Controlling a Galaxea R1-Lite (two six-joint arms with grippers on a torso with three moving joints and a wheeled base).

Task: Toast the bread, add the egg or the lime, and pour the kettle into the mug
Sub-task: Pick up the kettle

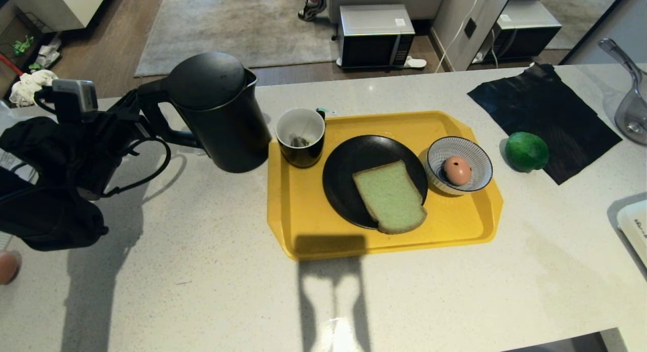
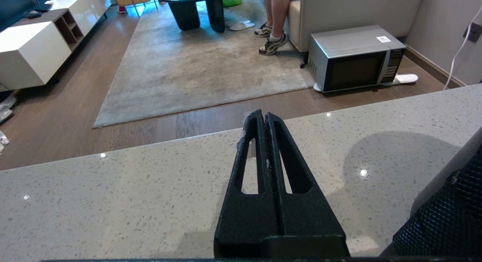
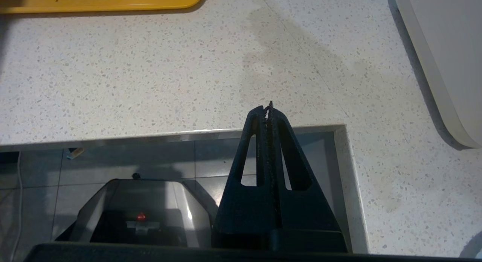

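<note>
On the table you have the kettle just left of the tray, which carries the plate with the bread, the mug and the egg in its bowl; the lime sits outside. Both grippers, left by the kettle and right at the near edge, are pressed together and empty. Probably pouring comes next: spread the left gripper and take the handle.
</note>
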